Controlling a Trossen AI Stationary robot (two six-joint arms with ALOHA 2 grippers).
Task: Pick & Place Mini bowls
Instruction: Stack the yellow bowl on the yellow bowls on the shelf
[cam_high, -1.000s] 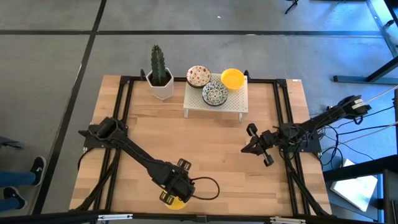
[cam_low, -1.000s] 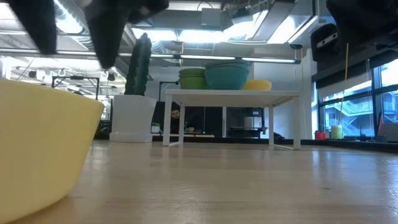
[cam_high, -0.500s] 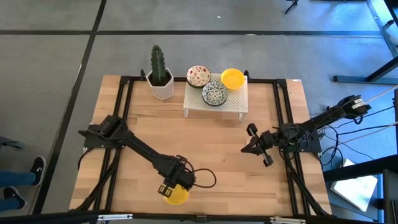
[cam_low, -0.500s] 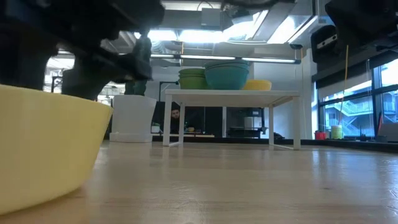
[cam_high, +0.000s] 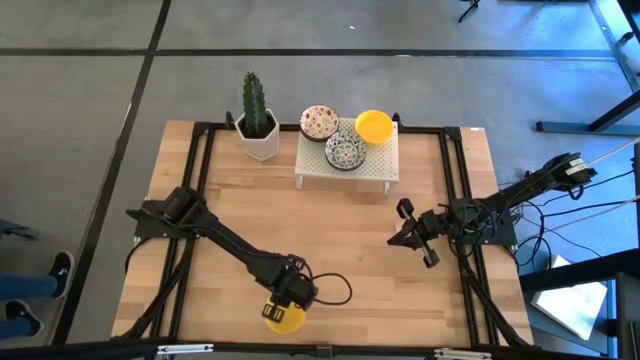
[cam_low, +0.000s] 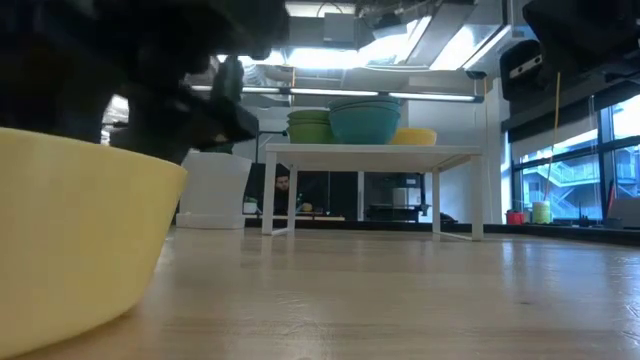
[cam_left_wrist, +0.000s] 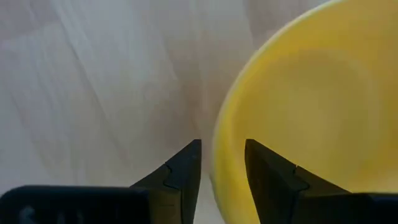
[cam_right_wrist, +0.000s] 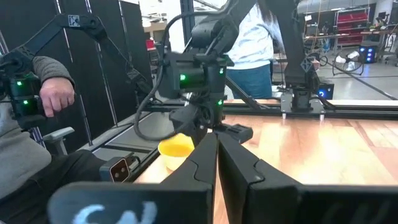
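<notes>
Yellow bowl (cam_high: 283, 318) at worktop front edge | left end effector (cam_left_wrist: 221, 163) fingers straddle its rim, nearly together | light, stiff, slippery; pinch the rim | right end effector (cam_right_wrist: 217, 147) together, idle.

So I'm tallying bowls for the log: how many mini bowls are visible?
4. Three sit on the white rack: red-speckled bowl, blue-green bowl, yellow bowl. A fourth yellow bowl is at the left end effector. Others may be hidden.

Right gripper (cam_right_wrist: 216, 163) fingers pressed together; beyond them the left gripper (cam_right_wrist: 200, 127) over a yellow mini bowl (cam_right_wrist: 175, 147) — a person's hand (cam_right_wrist: 56, 94) off-table.
</notes>
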